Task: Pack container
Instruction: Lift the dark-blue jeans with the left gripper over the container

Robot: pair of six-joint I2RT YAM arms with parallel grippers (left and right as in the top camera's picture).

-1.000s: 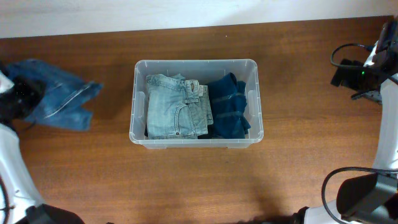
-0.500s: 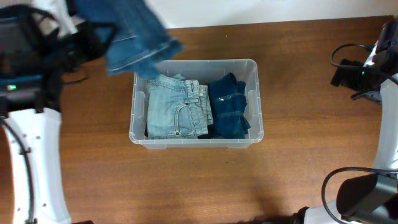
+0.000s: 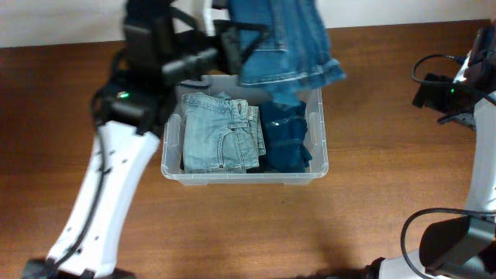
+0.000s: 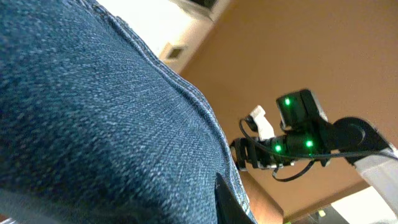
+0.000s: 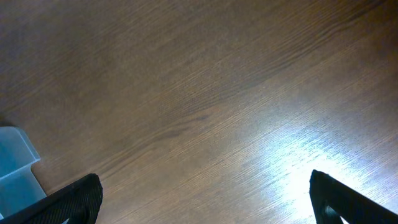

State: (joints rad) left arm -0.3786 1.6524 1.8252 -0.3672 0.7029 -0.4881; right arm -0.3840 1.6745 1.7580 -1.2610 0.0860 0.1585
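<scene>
The clear plastic container (image 3: pixel 319 164) stands mid-table. Inside lie folded light blue jeans (image 3: pixel 220 136) on the left and a dark blue garment (image 3: pixel 285 139) on the right. My left gripper (image 3: pixel 232 43) is shut on a pair of blue jeans (image 3: pixel 285 43) and holds them in the air over the container's far edge. In the left wrist view the denim (image 4: pixel 93 124) fills the left half of the frame and hides the fingers. My right gripper (image 5: pixel 205 199) is open and empty over bare table; a corner of the container (image 5: pixel 15 168) shows at its left.
The right arm's base and cables (image 3: pixel 457 85) sit at the table's far right edge. The left arm (image 3: pixel 116 170) stretches over the table left of the container. A wall runs along the table's back edge.
My left arm has lifted the blue jeans off the table's left side and swung them right, from above the container's far left corner toward its far right corner. The right arm is still.
</scene>
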